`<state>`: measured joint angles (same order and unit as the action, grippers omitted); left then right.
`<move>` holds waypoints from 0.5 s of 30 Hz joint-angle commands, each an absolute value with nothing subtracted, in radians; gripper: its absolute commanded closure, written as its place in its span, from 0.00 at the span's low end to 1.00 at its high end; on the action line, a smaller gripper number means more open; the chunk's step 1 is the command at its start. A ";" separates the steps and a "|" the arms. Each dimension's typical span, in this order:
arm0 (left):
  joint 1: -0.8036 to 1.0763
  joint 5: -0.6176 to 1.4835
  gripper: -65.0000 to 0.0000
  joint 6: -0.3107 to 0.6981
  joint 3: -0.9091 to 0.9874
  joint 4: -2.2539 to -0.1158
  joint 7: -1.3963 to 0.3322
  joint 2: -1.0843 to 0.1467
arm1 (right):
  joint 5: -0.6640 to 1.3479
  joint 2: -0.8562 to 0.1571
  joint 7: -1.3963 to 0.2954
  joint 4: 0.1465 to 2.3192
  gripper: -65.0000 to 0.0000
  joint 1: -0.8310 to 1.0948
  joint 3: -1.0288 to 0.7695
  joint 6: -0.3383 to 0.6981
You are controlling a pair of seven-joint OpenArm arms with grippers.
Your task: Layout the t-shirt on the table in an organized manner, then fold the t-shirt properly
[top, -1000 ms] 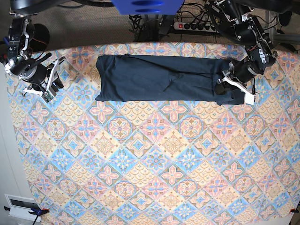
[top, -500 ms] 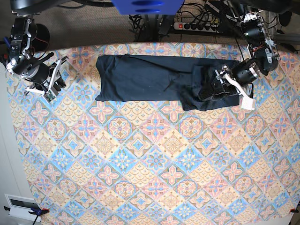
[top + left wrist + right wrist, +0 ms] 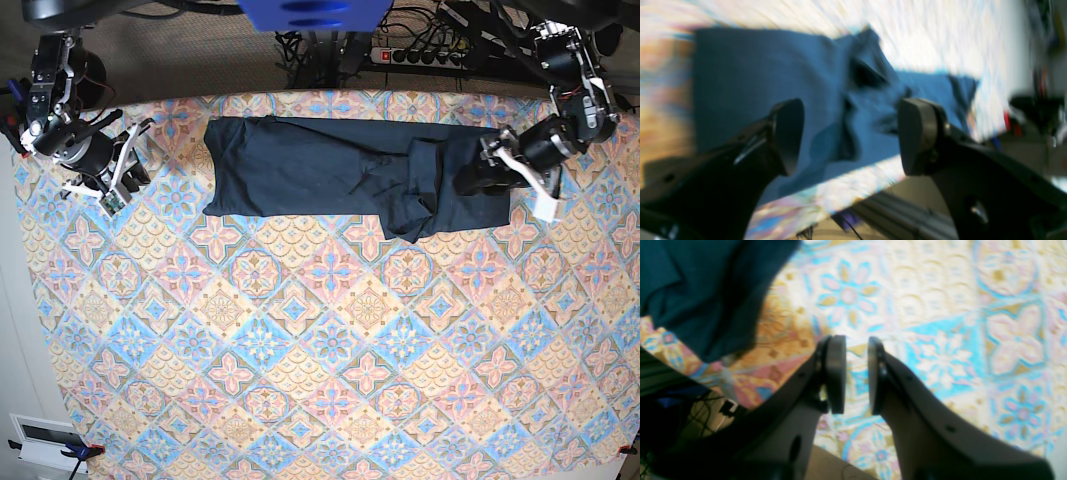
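Note:
The dark navy t-shirt (image 3: 300,165) lies as a long band across the far part of the table (image 3: 320,350). A rumpled flap is folded over near its right end and hangs out past its near edge. My left gripper (image 3: 480,172) hovers over that right end. In the left wrist view the left gripper (image 3: 850,136) is open, its fingers (image 3: 790,133) set wide apart with only the t-shirt (image 3: 756,83) below. My right gripper (image 3: 127,167) hangs left of the shirt. Up close, the right gripper (image 3: 857,373) shows a narrow empty gap over bare cloth, the t-shirt (image 3: 690,283) corner beside it.
A power strip (image 3: 420,55) and cables lie behind the table's far edge, beside a blue mount (image 3: 315,12). A white box (image 3: 45,440) sits on the floor at the near left corner. The patterned cloth reaches the table's left edge (image 3: 25,300).
My left gripper carried the shirt's right end leftward, folded it over, let go and opened, then drew back to the right. The right arm shifted slightly toward the shirt.

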<state>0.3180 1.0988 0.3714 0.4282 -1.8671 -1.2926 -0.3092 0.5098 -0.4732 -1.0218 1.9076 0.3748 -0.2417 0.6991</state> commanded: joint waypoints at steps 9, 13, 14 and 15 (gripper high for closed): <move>0.259 0.900 0.34 0.374 0.367 -1.885 -1.273 -0.182 | 0.519 -0.490 -1.006 1.923 0.83 0.369 -0.243 0.698; 0.214 0.806 0.34 0.374 0.294 -1.883 -1.273 -0.139 | 0.519 -0.490 -1.006 1.923 0.83 0.369 -0.243 0.698; 0.208 0.777 0.34 0.374 0.274 -1.883 -1.273 -0.127 | 0.521 -0.490 -1.006 1.923 0.83 0.369 -0.243 0.698; 0.202 0.742 0.34 0.374 0.251 -1.883 -1.273 -0.110 | 0.521 -0.490 -1.006 1.923 0.83 0.369 -0.243 0.698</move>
